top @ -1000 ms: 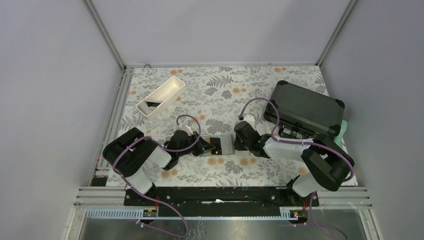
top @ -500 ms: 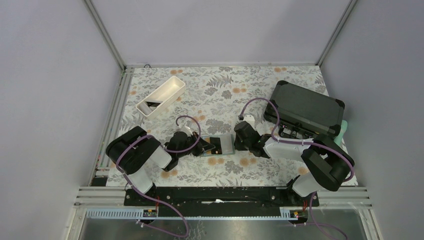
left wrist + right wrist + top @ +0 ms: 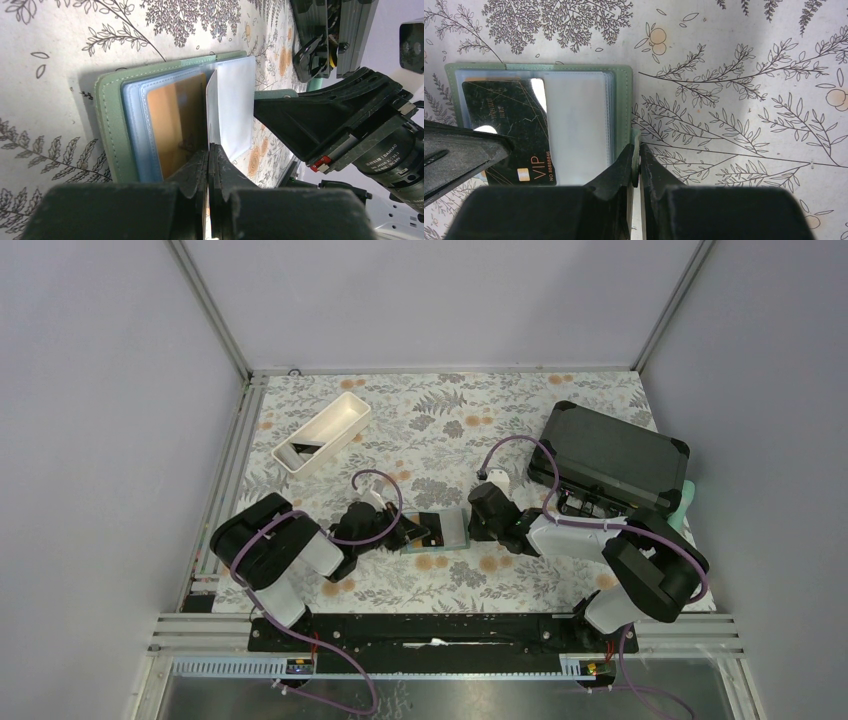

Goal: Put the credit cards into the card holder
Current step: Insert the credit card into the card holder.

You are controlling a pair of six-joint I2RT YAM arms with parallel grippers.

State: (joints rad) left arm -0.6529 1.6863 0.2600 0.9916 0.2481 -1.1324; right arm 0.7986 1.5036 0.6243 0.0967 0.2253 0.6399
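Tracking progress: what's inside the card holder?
The card holder shows a gold-orange card in a pale blue pocket and a black VIP card on the same side. Other pockets are hidden behind pages.

A white oblong tray (image 3: pixel 345 415) lies at the far left of the flower-patterned table (image 3: pixel 440 420), with something dark inside, perhaps flat. A large black hard case (image 3: pixel 615 455) sits at the right, with a pale green object (image 3: pixel 686 502) just beside it.

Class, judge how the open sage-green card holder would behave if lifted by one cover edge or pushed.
The sage-green card holder probably flops: its thin cover lies flat and the clear pockets fan loosely. It looks light; the right fingers pinch just its edge. Pushed, it likely slides on the floral tablecloth.
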